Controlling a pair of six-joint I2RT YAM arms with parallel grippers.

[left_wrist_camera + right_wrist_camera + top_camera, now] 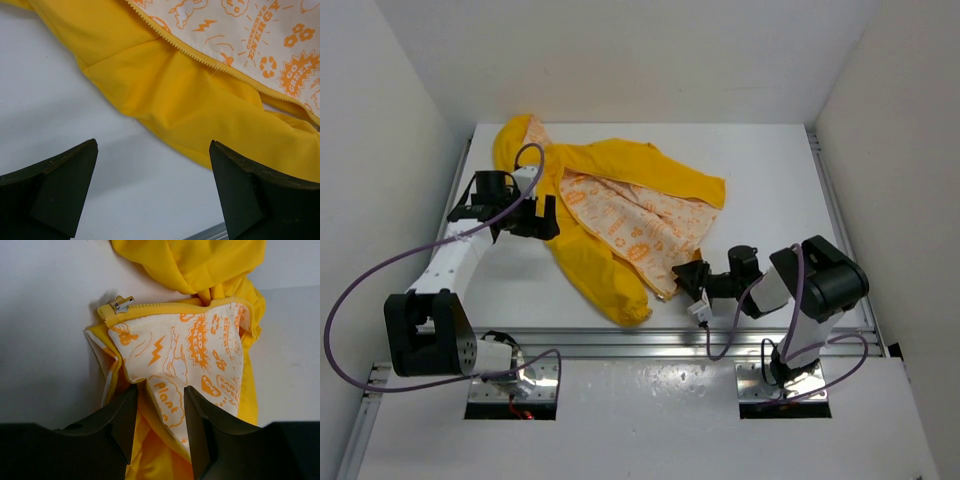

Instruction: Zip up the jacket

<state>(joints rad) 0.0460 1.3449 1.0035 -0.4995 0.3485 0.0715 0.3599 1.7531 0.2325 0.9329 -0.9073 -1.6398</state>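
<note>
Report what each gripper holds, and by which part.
The left gripper holds nothing; its jaws stand open. The right gripper holds nothing yet; its jaws are part open at the jacket's bottom front corner, near the zipper slider.

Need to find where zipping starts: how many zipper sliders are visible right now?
1. The zipper slider sits at a corner of the jacket, at the end of its zipper edge, just beyond the right tool in the right wrist view. Folds may hide another.
</note>
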